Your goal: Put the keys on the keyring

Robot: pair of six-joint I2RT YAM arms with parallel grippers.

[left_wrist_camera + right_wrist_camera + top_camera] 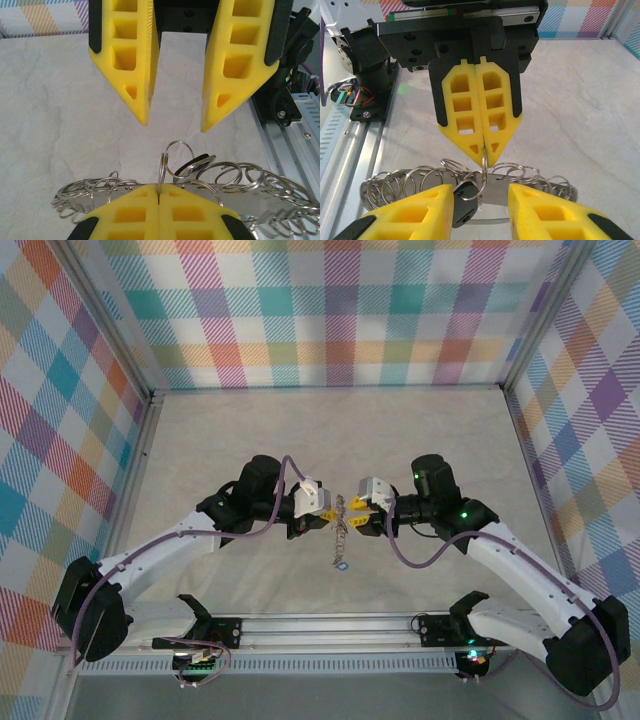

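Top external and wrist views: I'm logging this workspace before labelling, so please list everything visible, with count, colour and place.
keyring: one, a silvery bunch of wire loops on a flat strip, held up at mid-scene.
chain: one, silvery, trailing from the keyring toward the near edge.
key: one, black head, hanging on a keyring loop.
table: one, pale beige, under everything.
walls: three, pastel plaid, around the table.
rail: one, grey metal, along the near edge.
left gripper: one, yellow fingers, shut on a keyring loop.
right gripper: one, yellow fingers, open, with the key in its gap.
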